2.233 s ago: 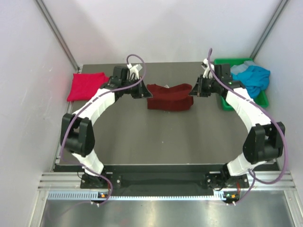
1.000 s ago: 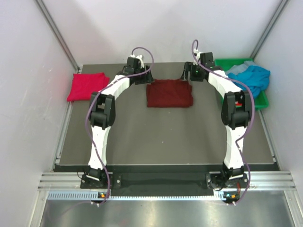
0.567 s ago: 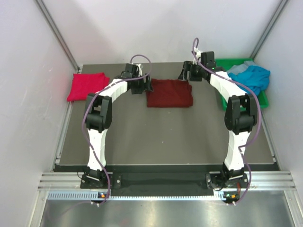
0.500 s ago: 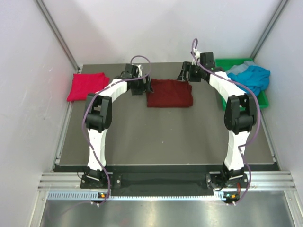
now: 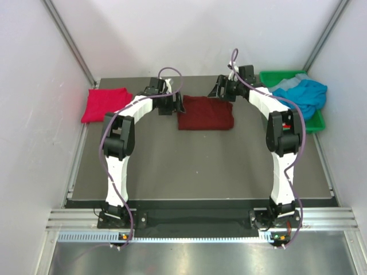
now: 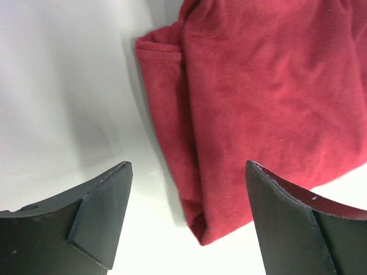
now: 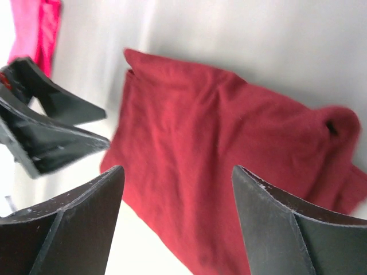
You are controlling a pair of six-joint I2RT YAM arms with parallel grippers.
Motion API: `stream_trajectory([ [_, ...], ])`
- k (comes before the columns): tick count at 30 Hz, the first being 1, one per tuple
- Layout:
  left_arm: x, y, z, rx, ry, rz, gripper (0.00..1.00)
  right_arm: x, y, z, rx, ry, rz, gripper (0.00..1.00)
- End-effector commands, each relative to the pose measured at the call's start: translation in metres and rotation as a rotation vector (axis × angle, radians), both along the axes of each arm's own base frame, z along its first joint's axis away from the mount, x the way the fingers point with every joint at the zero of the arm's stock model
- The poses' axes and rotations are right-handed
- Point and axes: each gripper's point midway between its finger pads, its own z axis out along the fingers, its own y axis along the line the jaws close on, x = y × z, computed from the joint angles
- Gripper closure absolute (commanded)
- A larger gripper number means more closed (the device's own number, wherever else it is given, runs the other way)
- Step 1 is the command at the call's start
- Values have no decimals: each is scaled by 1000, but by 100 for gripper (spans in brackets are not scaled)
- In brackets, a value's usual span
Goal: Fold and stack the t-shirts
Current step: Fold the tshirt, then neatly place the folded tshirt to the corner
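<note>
The dark maroon t-shirt (image 5: 205,113) lies folded in a flat rectangle at the back middle of the table. My left gripper (image 5: 178,104) is open at the shirt's left edge; in the left wrist view the maroon t-shirt (image 6: 269,97) lies beyond and between the spread fingers of the gripper (image 6: 187,166), which hold nothing. My right gripper (image 5: 221,91) hovers open over the shirt's back right corner, with the maroon cloth (image 7: 218,149) below the gripper (image 7: 177,169). A folded crimson t-shirt (image 5: 105,103) lies at the back left. The teal-blue t-shirt (image 5: 307,94) is bunched in the green bin (image 5: 316,122).
The green bin stands at the back right, against the right wall. White walls close in the table on the left, back and right. The left arm's fingers (image 7: 57,126) show in the right wrist view, close to the maroon shirt's far edge.
The maroon shirt, held up between both grippers two seconds ago, now lies flat and folded. The left gripper has opened and drawn back slightly to the shirt's left edge.
</note>
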Motion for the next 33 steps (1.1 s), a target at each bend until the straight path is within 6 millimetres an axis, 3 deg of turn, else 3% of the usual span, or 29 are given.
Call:
stream_trajectory([
  [1,-1,11,-5,69,-26,-27,16,21,14,40,127,-80,12,24],
  [7,0,23,-13,98,-13,-8,14,23,17,19,155,-26,2,23],
  [12,5,24,-16,-65,46,43,18,22,16,3,111,-13,10,23],
  [18,7,4,-16,-117,46,-5,19,25,11,-9,85,-2,-6,23],
  [24,15,-24,-30,-177,65,-54,20,27,10,-9,74,-6,-7,23],
  [28,14,-42,-36,-212,76,-85,21,24,6,-19,68,19,-18,23],
  [32,10,-49,-49,-228,103,-96,29,20,7,-20,71,31,-17,23],
  [33,8,-49,-55,-224,114,-95,36,20,6,-20,71,30,-18,22],
])
